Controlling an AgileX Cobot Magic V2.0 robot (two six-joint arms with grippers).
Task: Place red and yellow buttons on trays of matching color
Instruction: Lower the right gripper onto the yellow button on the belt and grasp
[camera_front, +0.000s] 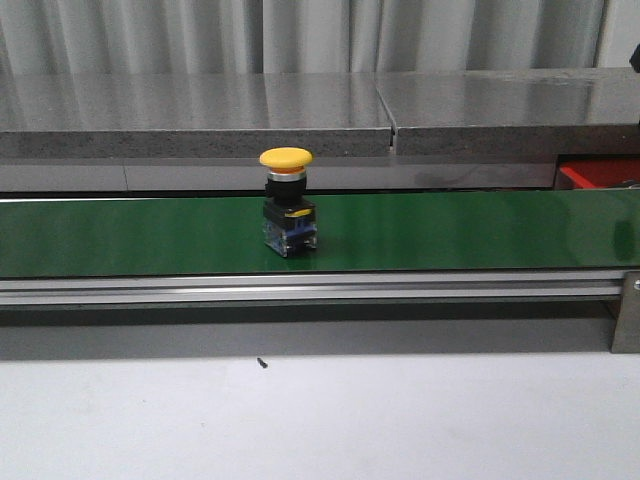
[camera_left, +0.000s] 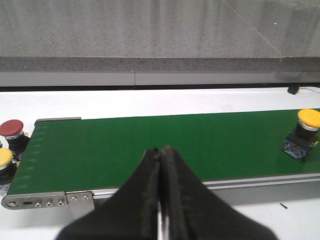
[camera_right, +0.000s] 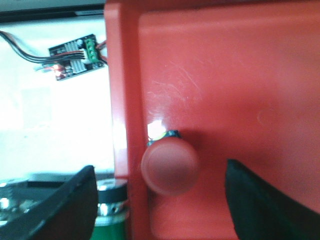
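Note:
A yellow button with a black and clear base stands upright on the green belt; it also shows in the left wrist view. My left gripper is shut and empty, above the near edge of the belt, far from that button. A red button and another yellow button stand off the belt's end. My right gripper is open over the red tray. A red button stands in that tray between the fingers, free of them. No yellow tray is in view.
A grey stone ledge runs behind the belt. A corner of the red tray shows at the right. A small circuit board with wires lies beside the tray. The belt's roller sits by the tray's edge.

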